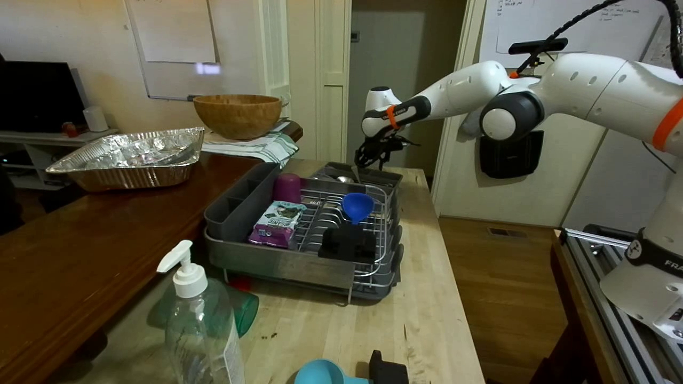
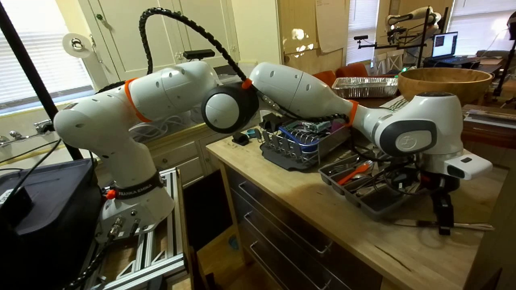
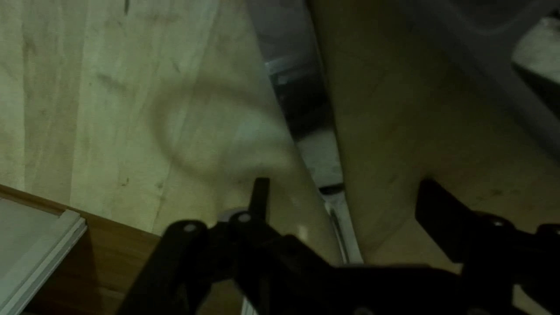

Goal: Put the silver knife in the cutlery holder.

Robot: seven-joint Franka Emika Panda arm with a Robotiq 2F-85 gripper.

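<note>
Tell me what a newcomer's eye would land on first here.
Most likely the white robot arm, stretched across an exterior view and out over the wooden counter. Next, perhaps, the orange utensil, vivid in the grey cutlery tray beneath the arm's far end. In the wrist view, it would be the silver knife, lying on the counter and framed by the open gripper.

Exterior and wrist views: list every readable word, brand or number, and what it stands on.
"FRANKA EMIKA": the robot's dark base band, in an exterior view.
"FRA", cut off at the picture's edge: the same band, in an exterior view.
Too small or blurred to read: snack packet, pump bottle label, wall writing, wrist lettering, laptop screen.
Wrist view: nothing readable.
</note>
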